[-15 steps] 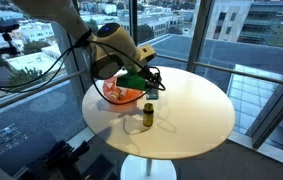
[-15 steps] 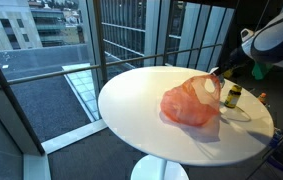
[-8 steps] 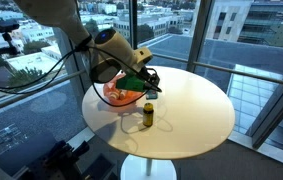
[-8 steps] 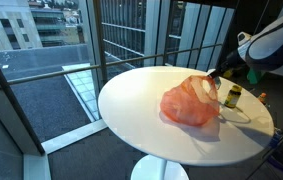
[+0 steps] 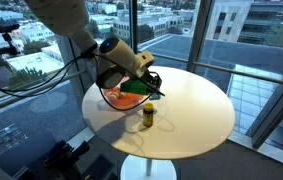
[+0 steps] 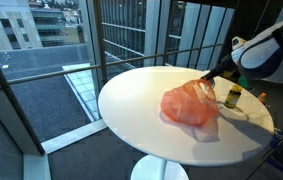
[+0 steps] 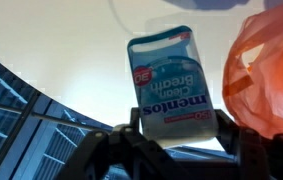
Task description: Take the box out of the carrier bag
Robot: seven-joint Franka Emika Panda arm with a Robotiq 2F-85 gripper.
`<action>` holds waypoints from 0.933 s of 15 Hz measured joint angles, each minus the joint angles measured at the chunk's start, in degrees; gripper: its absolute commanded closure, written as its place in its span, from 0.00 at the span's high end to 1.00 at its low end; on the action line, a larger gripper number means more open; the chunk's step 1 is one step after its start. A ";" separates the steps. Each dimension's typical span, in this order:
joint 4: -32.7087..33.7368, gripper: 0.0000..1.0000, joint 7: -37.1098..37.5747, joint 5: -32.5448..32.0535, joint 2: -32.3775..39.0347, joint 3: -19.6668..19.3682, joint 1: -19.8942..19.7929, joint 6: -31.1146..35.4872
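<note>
White table (image 6: 141,100) — bottle (image 6: 233,95), bag (image 6: 189,103) (box (image 7: 171,85) held).

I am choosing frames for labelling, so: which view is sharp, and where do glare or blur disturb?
Wrist view: the print on the box is readable, though upside down; the orange bag and the dark claw are blurred, the background is washed out. Both exterior views: even daylight, the white table very bright.
</note>
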 measured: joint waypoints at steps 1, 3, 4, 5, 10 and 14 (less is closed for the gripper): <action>0.80 0.47 0.61 -1.11 0.54 0.50 -1.00 -0.02; 2.18 0.47 2.03 -3.36 1.57 1.96 -3.29 -0.04; 2.68 0.47 2.80 -4.42 2.04 2.89 -4.53 -0.04; 3.13 0.47 3.59 -5.51 2.51 3.88 -5.77 -0.04; 4.33 0.47 5.87 -9.22 3.60 7.93 -11.55 -0.04; 4.56 0.47 7.03 -11.40 3.98 10.69 -16.52 -0.04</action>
